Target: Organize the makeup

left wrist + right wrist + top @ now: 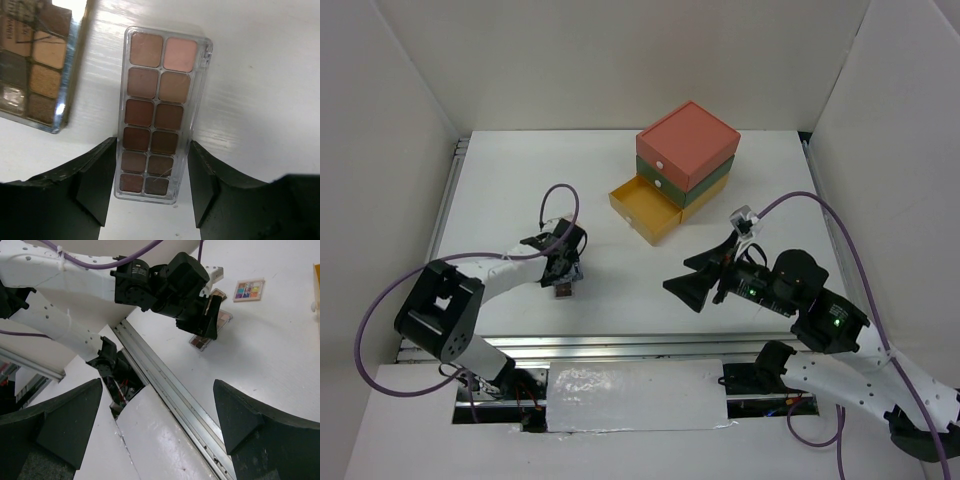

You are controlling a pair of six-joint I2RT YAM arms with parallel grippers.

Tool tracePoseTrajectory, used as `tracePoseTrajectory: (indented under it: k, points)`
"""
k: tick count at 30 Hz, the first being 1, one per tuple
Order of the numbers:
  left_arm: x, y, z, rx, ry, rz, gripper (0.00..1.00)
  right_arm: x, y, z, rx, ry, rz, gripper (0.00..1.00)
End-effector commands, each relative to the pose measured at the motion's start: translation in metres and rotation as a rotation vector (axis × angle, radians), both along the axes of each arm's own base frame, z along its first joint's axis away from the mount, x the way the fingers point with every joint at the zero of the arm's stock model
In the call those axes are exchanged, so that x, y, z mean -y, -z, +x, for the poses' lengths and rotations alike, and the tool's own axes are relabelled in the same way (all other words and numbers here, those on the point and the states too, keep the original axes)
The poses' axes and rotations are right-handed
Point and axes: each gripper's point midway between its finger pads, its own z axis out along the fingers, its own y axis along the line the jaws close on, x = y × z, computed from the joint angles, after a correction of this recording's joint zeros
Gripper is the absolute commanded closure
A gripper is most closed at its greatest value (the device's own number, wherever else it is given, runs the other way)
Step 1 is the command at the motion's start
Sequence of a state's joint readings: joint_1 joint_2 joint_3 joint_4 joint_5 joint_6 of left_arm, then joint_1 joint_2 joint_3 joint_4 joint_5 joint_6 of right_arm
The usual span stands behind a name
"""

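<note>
Two grippers from above: left gripper (560, 272) low over a brown palette (563, 291) on the table (520, 180), right gripper (692, 287) spread wide, empty. Left wrist — fingers (97, 185) flank that palette's near end; whether they pinch it I cannot tell. A second palette (35, 65) lies just beside. Right wrist — a multicolour palette (248, 290) lies farther out.

The palette (157, 115) holds brown, tan and pink squares in a clear case. The box (688, 140) is orange, green and yellow.
</note>
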State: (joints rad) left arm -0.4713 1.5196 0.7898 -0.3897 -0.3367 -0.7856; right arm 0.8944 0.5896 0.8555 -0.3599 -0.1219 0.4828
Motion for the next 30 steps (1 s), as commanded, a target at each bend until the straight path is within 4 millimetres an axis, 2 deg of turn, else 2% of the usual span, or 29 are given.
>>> tracePoseTrajectory:
  k: [1,2,4,5,7,8,10,11,13,16,18,19,21,22,24,27,28,30]
  points:
    - [0.026,-0.002,-0.002,-0.004,0.036,-0.063,0.76,0.003,-0.012,-0.001,0.033,0.011,0.028,0.0]
    - [0.04,-0.02,0.004,0.046,0.06,-0.092,0.79,0.006,-0.016,0.0,0.043,0.02,0.029,0.0]
    - [0.058,-0.044,0.01,0.106,0.087,-0.13,0.8,0.009,-0.017,0.001,0.046,0.036,0.027,0.0]
    - [0.075,-0.071,0.017,0.171,0.108,-0.172,0.82,0.011,-0.021,0.0,0.055,0.042,0.035,0.0]
    - [0.095,-0.096,0.019,0.229,0.136,-0.215,0.82,0.014,-0.021,0.002,0.055,0.059,0.033,0.0]
    - [0.104,-0.123,0.027,0.292,0.133,-0.259,0.82,0.016,-0.023,0.001,0.056,0.061,0.04,0.0]
    - [0.12,-0.147,0.031,0.351,0.147,-0.307,0.82,0.018,-0.023,0.001,0.053,0.067,0.035,0.0]
    - [0.131,-0.17,0.041,0.419,0.152,-0.358,0.81,0.02,-0.025,0.001,0.056,0.073,0.036,0.0]
    - [0.147,-0.197,0.054,0.487,0.154,-0.434,0.8,0.022,-0.025,0.001,0.054,0.08,0.026,0.0]
    - [0.167,-0.199,0.075,0.531,0.15,-0.482,0.8,0.027,-0.029,0.003,0.054,0.109,0.035,0.0]
    - [0.188,-0.226,0.098,0.614,0.066,-0.617,0.79,0.029,-0.03,0.002,0.054,0.112,0.042,0.0]
    - [0.195,-0.221,0.106,0.621,0.032,-0.653,0.77,0.03,-0.032,0.001,0.054,0.112,0.048,0.0]
    - [0.204,-0.236,0.124,0.7,-0.017,-0.74,0.76,0.034,-0.032,0.003,0.047,0.139,0.047,0.0]
    - [0.209,-0.229,0.133,0.704,-0.042,-0.754,0.76,0.035,-0.032,0.002,0.044,0.139,0.051,0.0]
    - [0.213,-0.231,0.148,0.745,-0.08,-0.772,0.73,0.037,-0.031,0.001,0.038,0.142,0.05,0.0]
    - [0.217,-0.211,0.173,0.737,-0.127,-0.743,0.66,0.041,-0.032,-0.003,0.029,0.143,0.059,0.0]
    - [0.222,-0.2,0.182,0.708,-0.138,-0.729,0.66,0.042,-0.032,-0.005,0.028,0.139,0.064,0.0]
    - [0.218,-0.187,0.194,0.686,-0.165,-0.709,0.66,0.042,-0.029,-0.007,0.019,0.13,0.067,0.0]
